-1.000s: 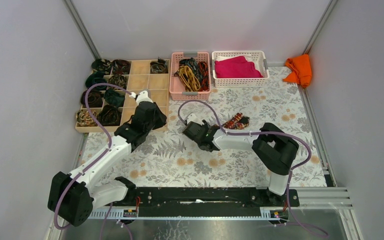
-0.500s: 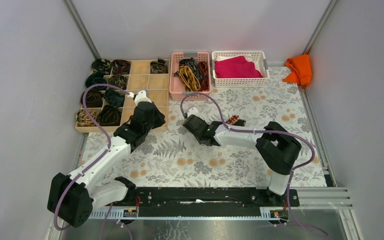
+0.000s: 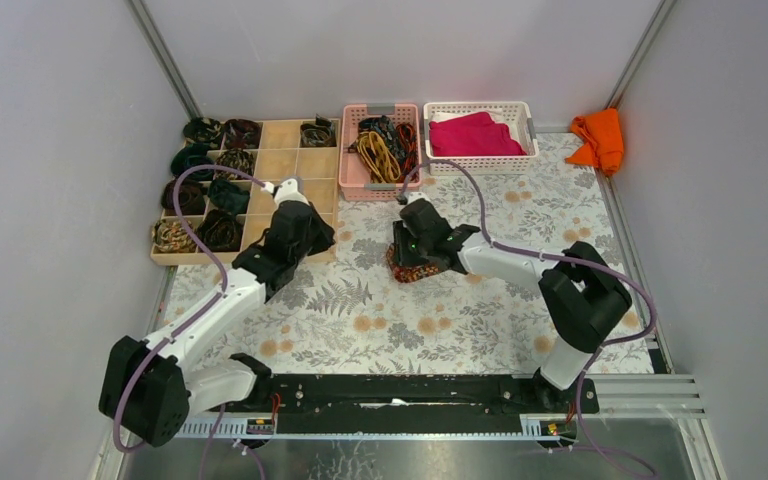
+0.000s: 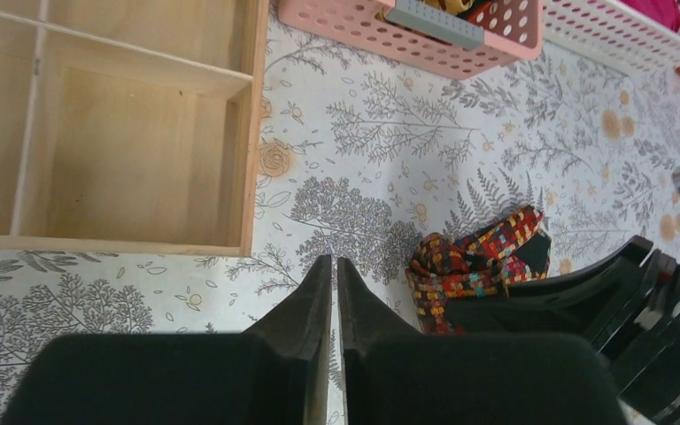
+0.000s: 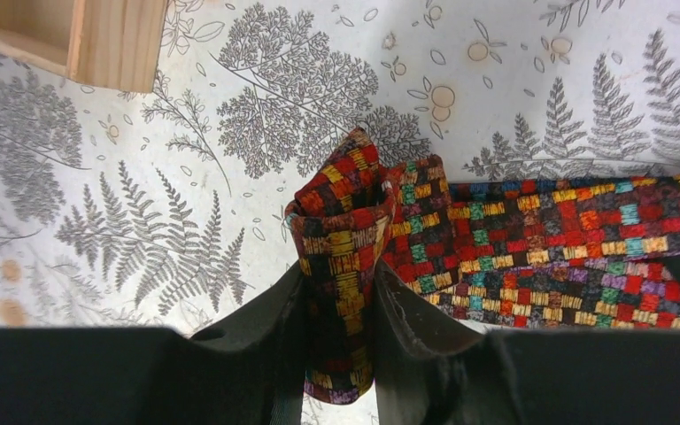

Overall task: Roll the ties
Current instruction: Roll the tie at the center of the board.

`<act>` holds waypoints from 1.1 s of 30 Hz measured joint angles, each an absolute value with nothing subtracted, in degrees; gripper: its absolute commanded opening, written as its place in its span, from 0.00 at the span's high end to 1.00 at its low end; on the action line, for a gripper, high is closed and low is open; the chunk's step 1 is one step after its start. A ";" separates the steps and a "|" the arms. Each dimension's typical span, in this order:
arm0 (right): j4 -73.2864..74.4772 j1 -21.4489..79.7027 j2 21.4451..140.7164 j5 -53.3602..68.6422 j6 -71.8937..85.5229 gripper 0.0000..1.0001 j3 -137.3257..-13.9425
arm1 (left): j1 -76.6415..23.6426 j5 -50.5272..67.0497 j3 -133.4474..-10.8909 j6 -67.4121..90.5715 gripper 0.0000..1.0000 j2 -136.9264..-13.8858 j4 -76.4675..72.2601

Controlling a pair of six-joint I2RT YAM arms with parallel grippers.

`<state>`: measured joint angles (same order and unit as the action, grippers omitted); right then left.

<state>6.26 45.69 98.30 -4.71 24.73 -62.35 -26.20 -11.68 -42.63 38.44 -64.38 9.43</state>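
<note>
Tie, red-orange checked, lies mid-table on the floral cloth. My right wrist view shows the right gripper pinching its folded end; left gripper jaws together, empty.

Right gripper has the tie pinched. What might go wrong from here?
1. The right gripper pinches only the rolled end of the tie; the coil may unwind if it slips.
2. Its tail lies loose, so rolling may drag it.
3. The left gripper is shut and empty, giving no support.
</note>
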 measured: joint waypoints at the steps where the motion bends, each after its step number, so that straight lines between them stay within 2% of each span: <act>1: 5.26 44.62 98.00 -2.96 25.76 0.67 -61.39 | -26.20 -11.09 -42.68 38.39 0.90 -65.12 9.08; 18: -12.27 28.67 92.97 19.07 38.41 0.68 -44.25 | -27.24 0.27 -45.47 37.80 0.91 -75.31 -0.93; 33: -22.11 16.53 91.96 32.73 41.89 0.70 -35.99 | -38.09 2.55 -55.44 34.39 0.92 -91.13 -10.59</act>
